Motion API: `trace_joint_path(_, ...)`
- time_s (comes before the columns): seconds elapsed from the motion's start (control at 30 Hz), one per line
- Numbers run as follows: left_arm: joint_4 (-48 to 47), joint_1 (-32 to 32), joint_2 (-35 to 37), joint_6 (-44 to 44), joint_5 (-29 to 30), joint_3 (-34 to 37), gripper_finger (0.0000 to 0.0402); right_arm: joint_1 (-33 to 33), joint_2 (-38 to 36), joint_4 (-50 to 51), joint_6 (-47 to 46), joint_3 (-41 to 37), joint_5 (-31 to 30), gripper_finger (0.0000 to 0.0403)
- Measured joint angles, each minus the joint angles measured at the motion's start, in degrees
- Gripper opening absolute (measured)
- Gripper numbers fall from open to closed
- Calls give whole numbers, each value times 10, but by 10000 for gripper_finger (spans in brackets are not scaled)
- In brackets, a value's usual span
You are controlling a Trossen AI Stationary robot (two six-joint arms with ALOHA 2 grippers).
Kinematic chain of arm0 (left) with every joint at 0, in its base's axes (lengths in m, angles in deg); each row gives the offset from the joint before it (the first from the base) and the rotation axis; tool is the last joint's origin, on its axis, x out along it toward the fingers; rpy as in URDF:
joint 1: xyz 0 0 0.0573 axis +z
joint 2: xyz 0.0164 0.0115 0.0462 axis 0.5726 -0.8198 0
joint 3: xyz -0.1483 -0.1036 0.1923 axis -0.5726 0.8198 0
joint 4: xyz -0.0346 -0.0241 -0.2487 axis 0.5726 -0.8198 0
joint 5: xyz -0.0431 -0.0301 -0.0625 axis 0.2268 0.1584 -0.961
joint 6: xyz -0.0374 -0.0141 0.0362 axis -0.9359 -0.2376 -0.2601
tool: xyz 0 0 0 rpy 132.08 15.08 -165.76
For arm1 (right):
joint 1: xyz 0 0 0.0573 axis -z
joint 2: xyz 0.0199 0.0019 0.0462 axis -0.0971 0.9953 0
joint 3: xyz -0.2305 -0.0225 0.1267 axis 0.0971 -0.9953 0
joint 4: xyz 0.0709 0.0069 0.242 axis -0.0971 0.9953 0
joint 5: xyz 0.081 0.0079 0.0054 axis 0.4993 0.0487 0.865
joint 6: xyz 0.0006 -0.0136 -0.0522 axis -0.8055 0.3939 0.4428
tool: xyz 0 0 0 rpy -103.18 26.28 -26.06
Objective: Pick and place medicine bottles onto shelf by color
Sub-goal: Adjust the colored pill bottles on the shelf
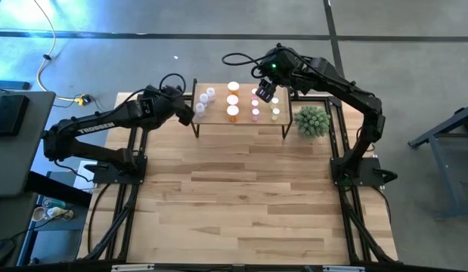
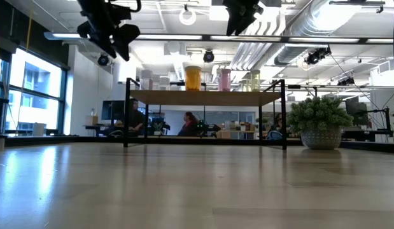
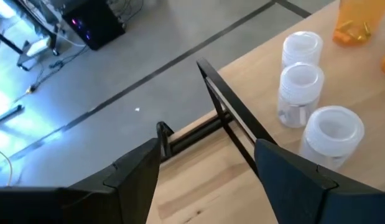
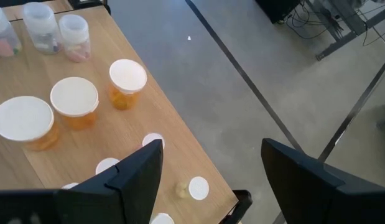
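White-capped orange bottles [image 4: 74, 112] on light-wood shelf [image 1: 218, 117]

You're looking level across the tabletop [image 2: 184, 191]. The shelf [image 2: 206, 97] stands mid-frame with an orange bottle [image 2: 193, 77], pink bottle [image 2: 224, 79] and pale ones on it. Potted plant [image 2: 321, 122] sits right of it. Both tools hang above: left tool [image 2: 111, 32], right tool [image 2: 242, 16].

High view looks straight down; low view level across table; both wrist views close above the shelf [image 1: 241, 113], shared by all.
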Motion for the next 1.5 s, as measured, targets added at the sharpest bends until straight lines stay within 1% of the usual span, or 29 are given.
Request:
trace_joint_path(0.17, -6, -3, -8, -22, -4, 0, 250, 0, 0, 0, 0, 0, 0, 263)
trace_joint_path(0.5, 3, -3, -50, -42, -13, 0, 250, 0, 0, 1, 1, 0, 0, 264)
trace_joint_path(0.73, 31, -3, -66, -98, -61, 0, 250, 0, 0, 1, 2, 0, 0, 264)
trace_joint_path(0.9, 38, -2, -66, -127, -71, 0, 250, 0, 0, 1, 2, 0, 1, 264)
trace_joint_path(1.17, 38, 4, -66, -138, -66, 0, 250, 0, -1, 1, 0, 0, 1, 264)
trace_joint_path(1.27, 38, 3, -66, -138, -77, 0, 250, 0, -1, 1, 0, 0, 1, 264)
trace_joint_path(1.5, 47, 4, -92, -142, -82, 0, 250, 0, -1, 1, 0, 1, 1, 264)
